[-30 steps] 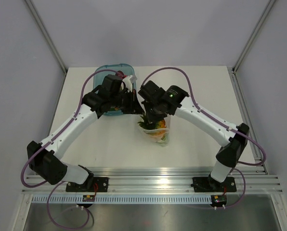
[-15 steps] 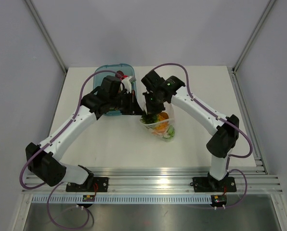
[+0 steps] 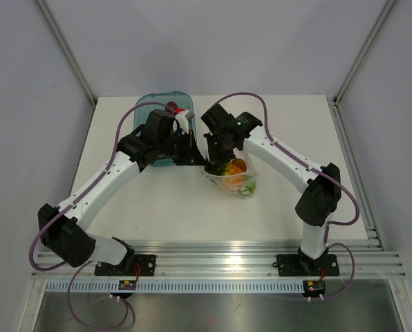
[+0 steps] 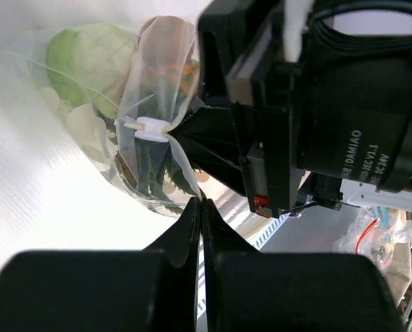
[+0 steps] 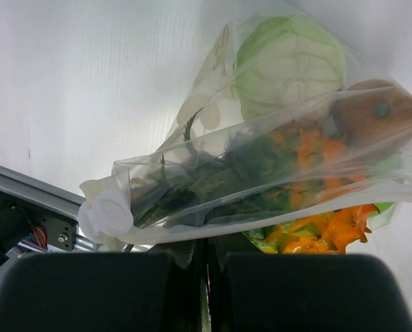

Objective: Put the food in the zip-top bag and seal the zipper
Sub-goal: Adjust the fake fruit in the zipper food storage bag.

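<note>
The clear zip-top bag (image 3: 235, 178) lies on the table between the arms, with the food inside. Through it I see a pale green cabbage (image 5: 289, 66), a brown kiwi (image 5: 373, 111), an orange bumpy fruit (image 5: 316, 232) and dark green leaves. A white slider (image 5: 108, 211) sits at one end of the zipper; it also shows in the left wrist view (image 4: 151, 127). My left gripper (image 4: 201, 205) is shut on the bag's mouth edge. My right gripper (image 5: 206, 249) is shut on the mouth strip close beside it. In the top view both grippers meet at the bag's left end (image 3: 204, 158).
The translucent blue tray (image 3: 151, 107) stands at the back, behind the left wrist, with a small red piece (image 3: 171, 106) at its right side. Grey walls close in the table on both sides. The aluminium rail (image 3: 220, 259) runs along the near edge.
The right arm has swung inward and its wrist has moved back. The bag has swung from pointing toward the near edge to lying out to the right. The left arm has barely moved.
</note>
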{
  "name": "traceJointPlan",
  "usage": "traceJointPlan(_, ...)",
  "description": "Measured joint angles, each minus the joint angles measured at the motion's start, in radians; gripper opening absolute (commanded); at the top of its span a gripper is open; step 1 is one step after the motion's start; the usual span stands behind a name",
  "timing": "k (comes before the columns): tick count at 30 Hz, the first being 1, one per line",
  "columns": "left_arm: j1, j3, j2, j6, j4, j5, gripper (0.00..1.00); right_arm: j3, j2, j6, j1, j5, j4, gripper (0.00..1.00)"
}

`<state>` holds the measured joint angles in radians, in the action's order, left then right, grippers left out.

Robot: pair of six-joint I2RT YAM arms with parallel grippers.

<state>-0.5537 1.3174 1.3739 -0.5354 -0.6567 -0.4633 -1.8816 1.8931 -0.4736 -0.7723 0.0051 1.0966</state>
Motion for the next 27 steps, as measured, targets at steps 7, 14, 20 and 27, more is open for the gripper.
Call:
traceJointPlan(7, -0.001, -0.005, 0.003, -0.060, 0.036, 0.004, 0.00, 0.070, -0.076, -0.012, 0.000, 0.057, -0.029, 0.33)
traceJointPlan(14, -0.001, -0.010, 0.003, -0.110, 0.099, 0.003, 0.00, 0.070, -0.137, -0.009, -0.002, 0.111, 0.016, 0.40)
traceJointPlan(20, -0.001, -0.010, 0.005, -0.132, 0.130, 0.004, 0.00, 0.137, -0.292, -0.009, -0.020, 0.112, 0.005, 0.42)
traceJointPlan(27, -0.001, -0.010, 0.021, -0.135, 0.136, 0.004, 0.00, 0.305, -0.617, -0.002, -0.023, 0.187, -0.044, 0.74)
